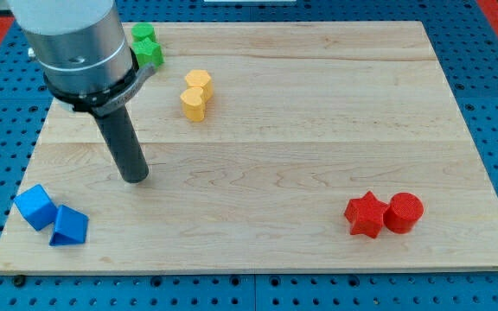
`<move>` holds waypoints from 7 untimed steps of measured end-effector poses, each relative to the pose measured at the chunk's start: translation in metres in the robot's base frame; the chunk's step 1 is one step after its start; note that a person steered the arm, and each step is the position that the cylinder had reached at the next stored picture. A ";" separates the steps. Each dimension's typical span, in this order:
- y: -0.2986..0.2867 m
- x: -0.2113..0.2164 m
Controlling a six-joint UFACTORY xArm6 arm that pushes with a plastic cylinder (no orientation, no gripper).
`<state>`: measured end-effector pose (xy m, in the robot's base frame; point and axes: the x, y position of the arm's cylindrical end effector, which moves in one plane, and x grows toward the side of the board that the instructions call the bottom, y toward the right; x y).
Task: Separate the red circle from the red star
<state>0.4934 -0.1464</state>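
Approach step: my tip (134,177) far left of touching red star (364,214) and red circle (403,212); no jaws, nothing held; next, cross counter (318,104), wedge between.

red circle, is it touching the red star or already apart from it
Touching. The red circle sits flush against the red star on its right, no board visible between them. My tip is far off at the view's left.

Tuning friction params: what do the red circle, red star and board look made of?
Red circle and red star: probably plastic or painted wood, with uniform matte colour and no grain showing. Board: light wood, with visible grain, plank seams and a smooth satin finish. My tip is far off at the view's left.
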 end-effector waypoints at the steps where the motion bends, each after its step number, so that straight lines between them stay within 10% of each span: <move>1: -0.001 -0.003; 4: 0.003 0.045; 7: 0.285 0.110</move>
<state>0.6035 0.1389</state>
